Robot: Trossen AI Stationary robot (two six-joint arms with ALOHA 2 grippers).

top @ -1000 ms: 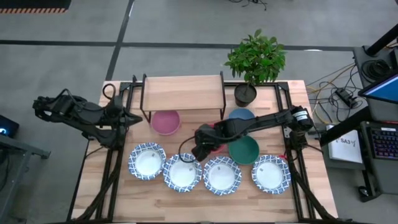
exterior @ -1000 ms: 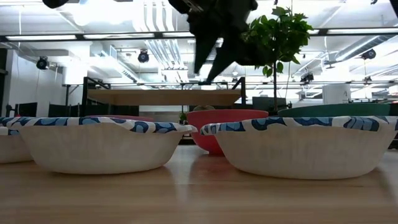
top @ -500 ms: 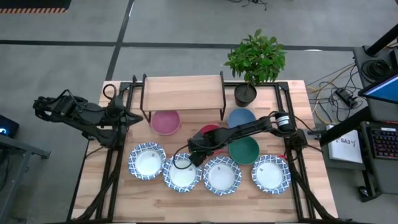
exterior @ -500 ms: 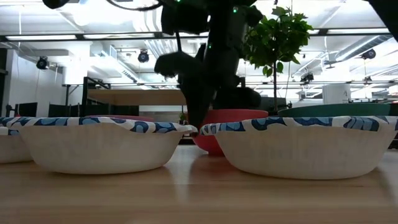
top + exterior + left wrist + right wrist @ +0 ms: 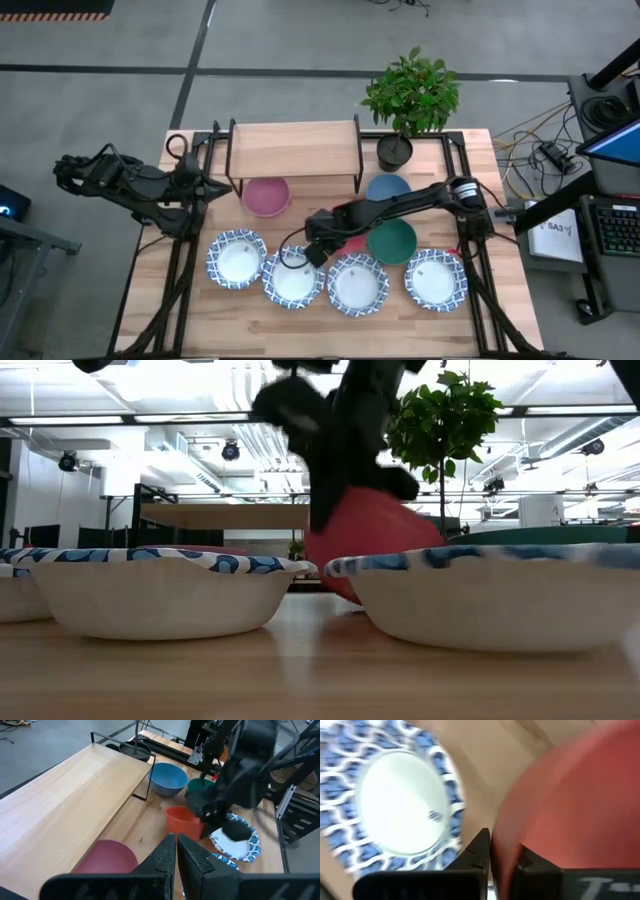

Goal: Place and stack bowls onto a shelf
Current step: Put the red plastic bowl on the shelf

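Observation:
The red bowl (image 5: 368,545) sits tilted behind the row of white blue-rimmed bowls (image 5: 293,277), near the table's middle. My right gripper (image 5: 318,240) is shut on it. In the left wrist view the red bowl (image 5: 181,820) shows beside the dark right gripper (image 5: 215,812). The pink bowl (image 5: 266,196) rests on the table under the near edge of the shelf (image 5: 294,148). The blue bowl (image 5: 388,188) and green bowl (image 5: 392,241) stand on the table to the right. My left gripper (image 5: 212,188) waits shut at the table's left edge. My right gripper pinches the red bowl's rim (image 5: 496,837) on the bowl's left side. The wall runs between the two fingers (image 5: 481,846), so one seems inside and one outside. The fingers come from above, slanting down. The bowl hangs tilted; I cannot tell whether its low edge (image 5: 345,595) touches the table.
A potted plant (image 5: 408,100) stands at the far right beside the shelf. Several white bowls (image 5: 357,282) line the near part of the table, close under the right arm. Black frame rails (image 5: 185,250) run along both table sides.
My right gripper has come down onto the red bowl and shut on its rim. The bowl, which stood level on the table, is now tipped up on one side.

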